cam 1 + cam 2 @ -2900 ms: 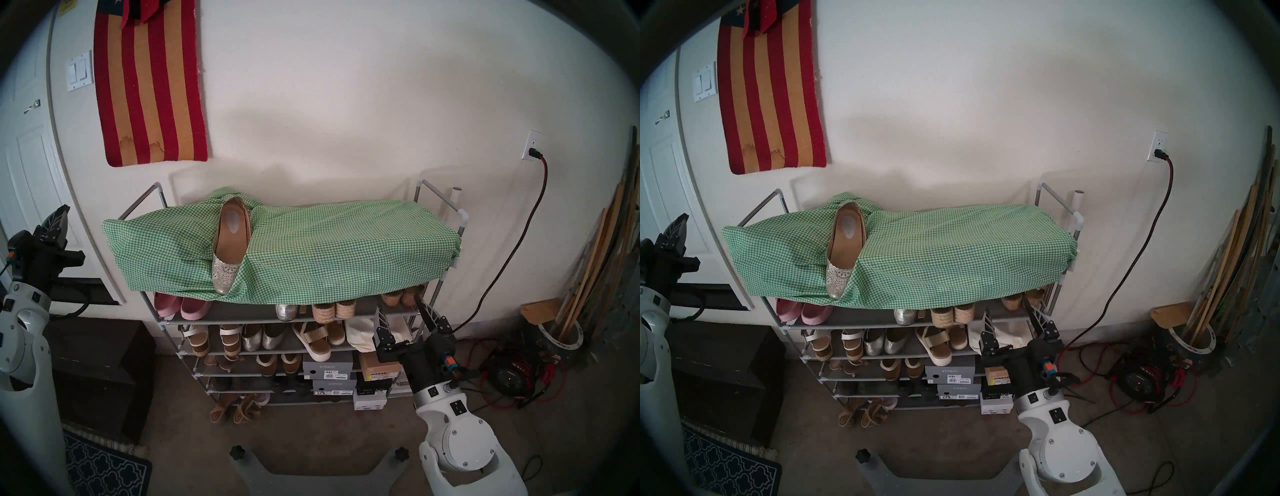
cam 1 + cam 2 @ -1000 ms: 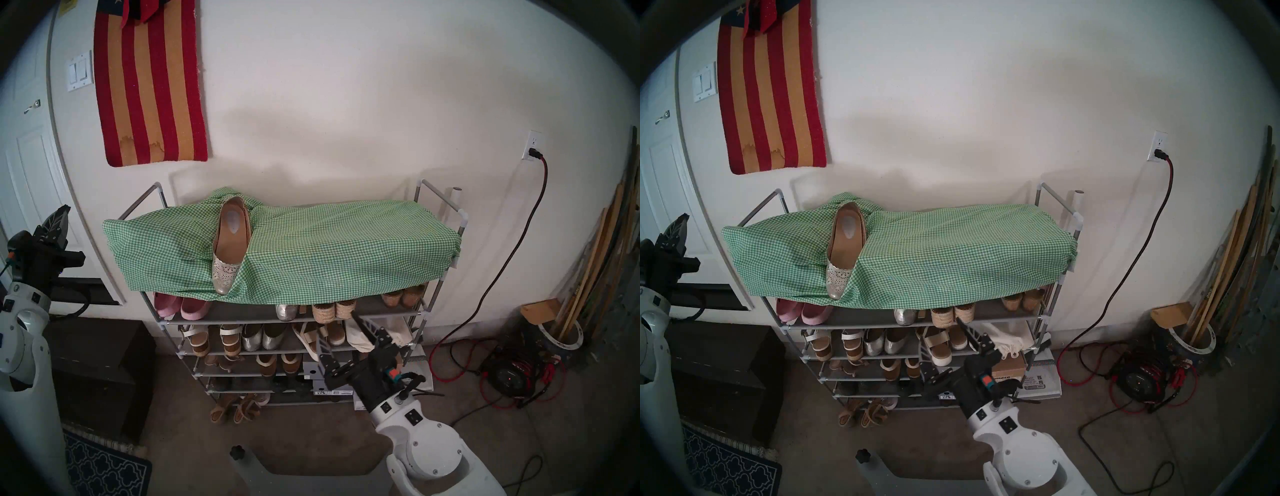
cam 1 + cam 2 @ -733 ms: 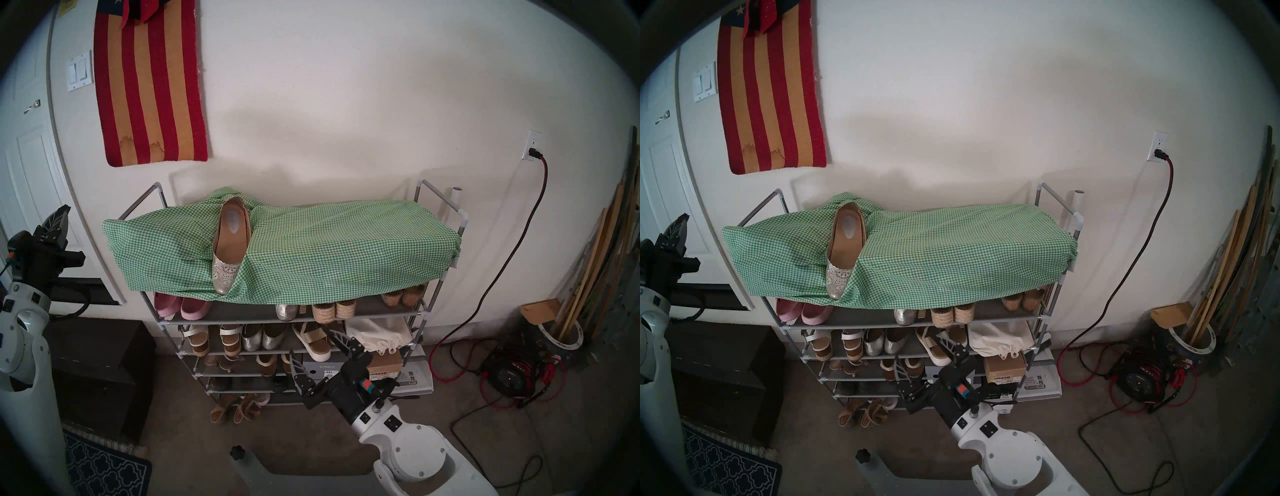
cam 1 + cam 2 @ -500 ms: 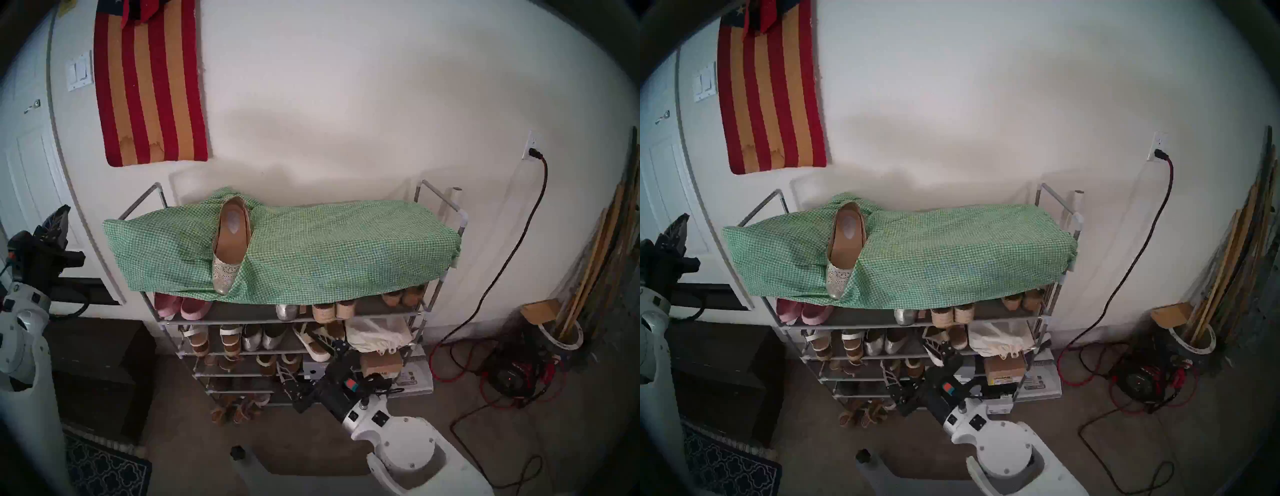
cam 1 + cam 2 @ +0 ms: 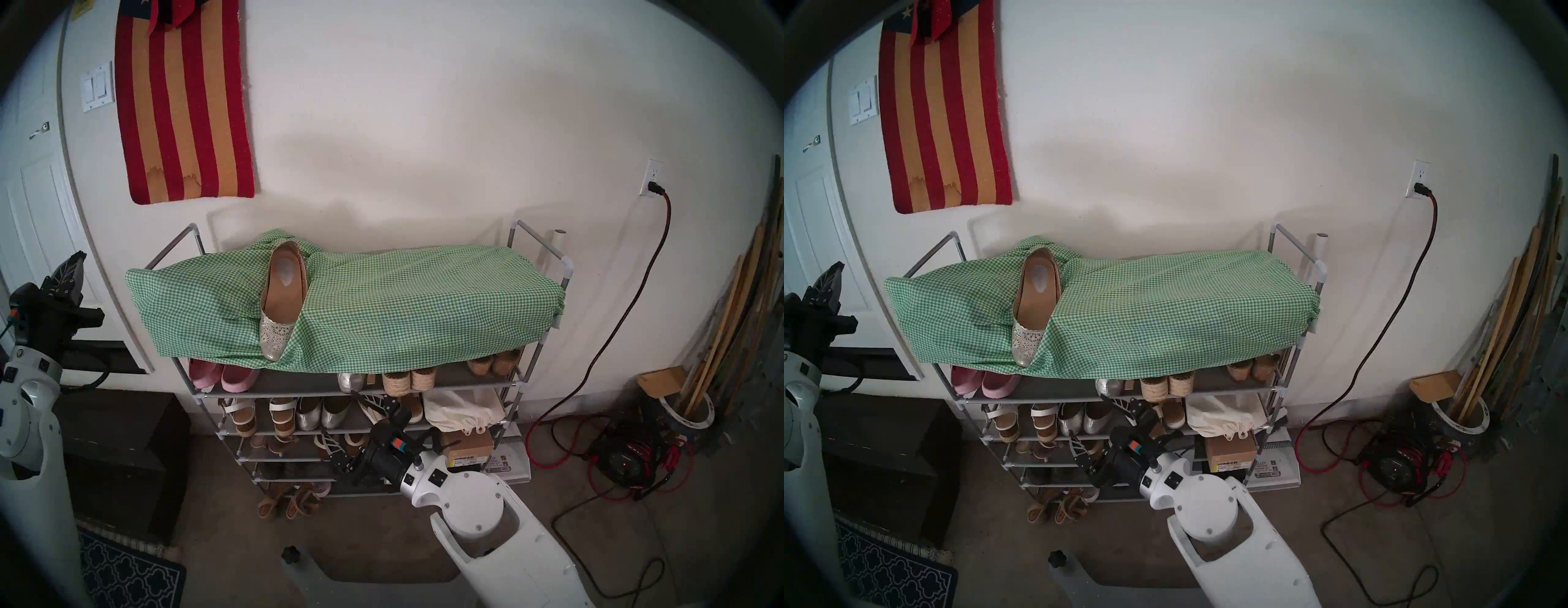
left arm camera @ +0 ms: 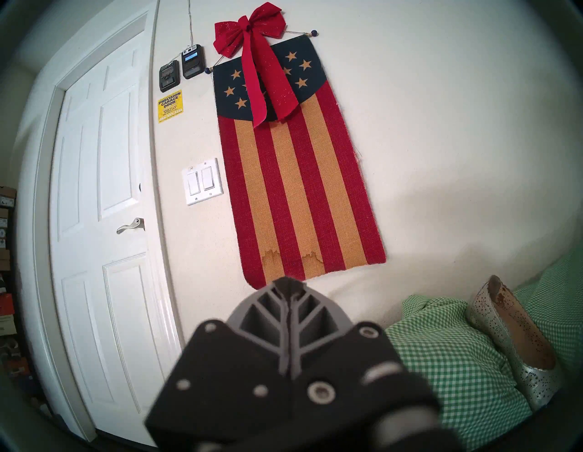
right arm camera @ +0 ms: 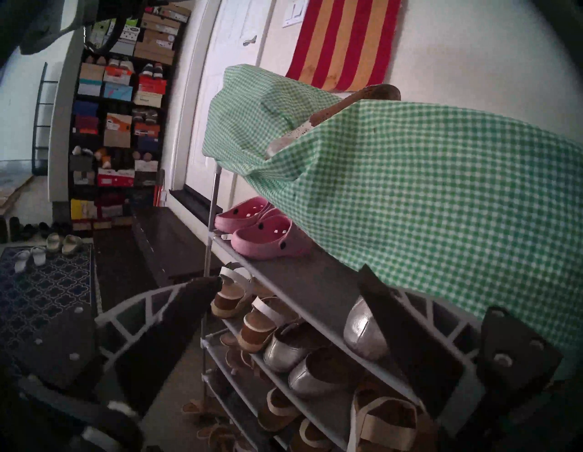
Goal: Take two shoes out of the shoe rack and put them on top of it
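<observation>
One perforated silver flat [image 5: 282,297] lies on the green checked cloth [image 5: 424,305] over the top of the shoe rack [image 5: 172,246]. It also shows in the left wrist view [image 6: 517,341]. A smooth silver toe [image 5: 350,381] pokes out from under the cloth on the first shelf; the rest of that shoe is hidden. My right gripper [image 5: 340,412] is open and empty in front of the rack. In the right wrist view [image 7: 290,274], one of its fingers [image 7: 410,341] stands just beside that toe [image 7: 362,331]. My left gripper [image 5: 70,265] is shut and empty, far left of the rack.
Pink clogs [image 5: 220,375] and rope-soled shoes [image 5: 409,380] share the first shelf. Plain silver flats [image 5: 322,414], sandals and a white bag [image 5: 460,409] sit below. A dark bench [image 5: 123,446] stands left; a cord reel [image 5: 623,460] and cables lie right.
My right arm has swept left along the rack's front, from its right end to the middle, gripper still open. The left arm and the shoe on top have not moved.
</observation>
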{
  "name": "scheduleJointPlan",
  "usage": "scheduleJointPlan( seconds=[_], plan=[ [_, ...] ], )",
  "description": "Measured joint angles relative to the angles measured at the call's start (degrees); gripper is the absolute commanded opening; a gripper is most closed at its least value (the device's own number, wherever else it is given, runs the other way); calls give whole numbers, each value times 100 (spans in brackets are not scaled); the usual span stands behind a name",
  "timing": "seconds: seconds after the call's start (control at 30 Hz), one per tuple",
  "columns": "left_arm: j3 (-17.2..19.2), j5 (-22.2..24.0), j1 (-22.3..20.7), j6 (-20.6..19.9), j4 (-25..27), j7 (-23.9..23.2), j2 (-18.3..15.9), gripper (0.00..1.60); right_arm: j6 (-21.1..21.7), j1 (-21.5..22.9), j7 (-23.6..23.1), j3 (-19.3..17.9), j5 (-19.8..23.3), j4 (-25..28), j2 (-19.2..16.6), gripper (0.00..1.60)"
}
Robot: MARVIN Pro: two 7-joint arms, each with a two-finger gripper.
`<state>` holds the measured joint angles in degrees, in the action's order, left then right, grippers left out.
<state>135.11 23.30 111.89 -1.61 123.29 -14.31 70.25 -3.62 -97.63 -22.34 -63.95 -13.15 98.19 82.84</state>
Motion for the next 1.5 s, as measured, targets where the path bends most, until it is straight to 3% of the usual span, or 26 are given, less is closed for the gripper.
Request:
scheduleJointPlan(
  seconds=[0.3,0.53,0.9,1.5],
  plan=[
    [1,2,0,4,0,-5,1,0,160,646,-205,-110,-374,-594,368,160],
    [1,2,0,5,0,-7,1,0,189,1097,-351,125,-552,-1176,524,160],
    [2,2,0,5,0,-6,2,0,-127,1761,-483,278,-711,-2272,820,160],
    [2,2,0,-1,0,11,1,0,-697,2354,45,104,-999,-3264,1008,160]
  ],
)
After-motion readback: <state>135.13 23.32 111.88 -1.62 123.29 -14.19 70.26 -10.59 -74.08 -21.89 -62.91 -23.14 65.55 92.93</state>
